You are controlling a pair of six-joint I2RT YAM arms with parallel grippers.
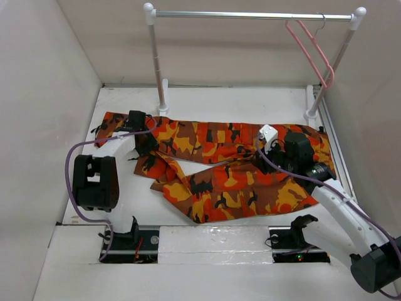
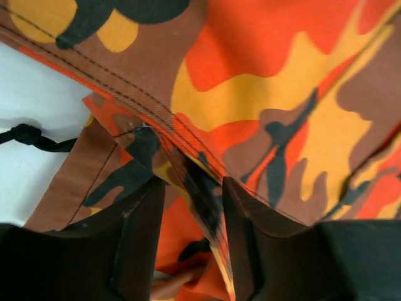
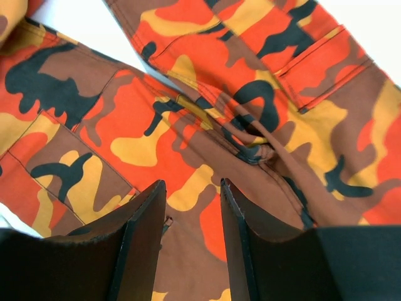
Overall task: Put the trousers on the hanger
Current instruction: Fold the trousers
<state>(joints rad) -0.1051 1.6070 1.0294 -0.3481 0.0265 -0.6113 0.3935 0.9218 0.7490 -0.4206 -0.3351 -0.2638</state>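
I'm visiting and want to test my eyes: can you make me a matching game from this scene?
Things:
1. trousers
2. hanger
3. left hand
4. rack rail

Descriptions:
A. silver, spans two white posts
B. pale pink, hooked on the rail's right end
C. camouflage, crumpled on the table
D. over the cloth's left end, fold between its fingers

Pairs: 1-C, 2-B, 3-D, 4-A

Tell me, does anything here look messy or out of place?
The trousers lie crumpled across the table, one leg folded over at the left end instead of flat. The pink hanger hangs bare and tilted on the rail, well away from them.
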